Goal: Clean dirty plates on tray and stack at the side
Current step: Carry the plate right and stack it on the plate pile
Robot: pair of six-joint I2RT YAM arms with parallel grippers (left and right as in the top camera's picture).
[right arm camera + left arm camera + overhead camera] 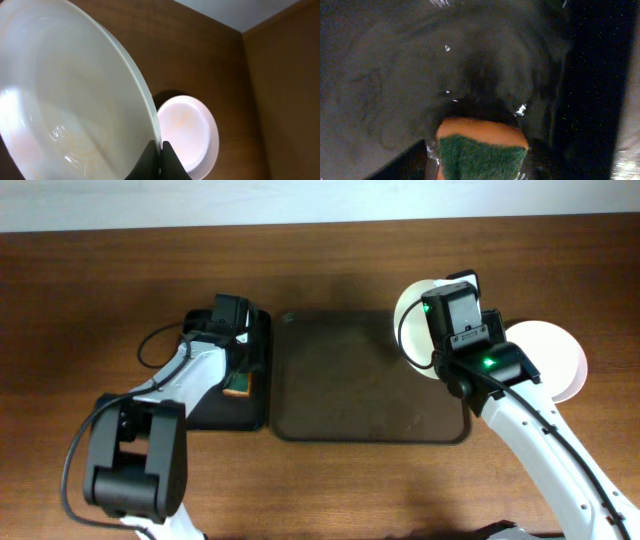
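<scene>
Half hiding one plate (412, 305) under the right gripper (160, 152), pinching its rim between jaws closed tight on it, holding it tilted over the far right corner of the tray (330, 380). Showing faint orange smears across its white face. Leaving a second plate (187, 130) lying flat on the bare tabletop (400, 480) to the right, clear of the tray. Releasing a green-and-orange sponge (482, 150) from the left gripper (240, 370), jaws opening around it, hovering over the black tray (215, 415).
</scene>
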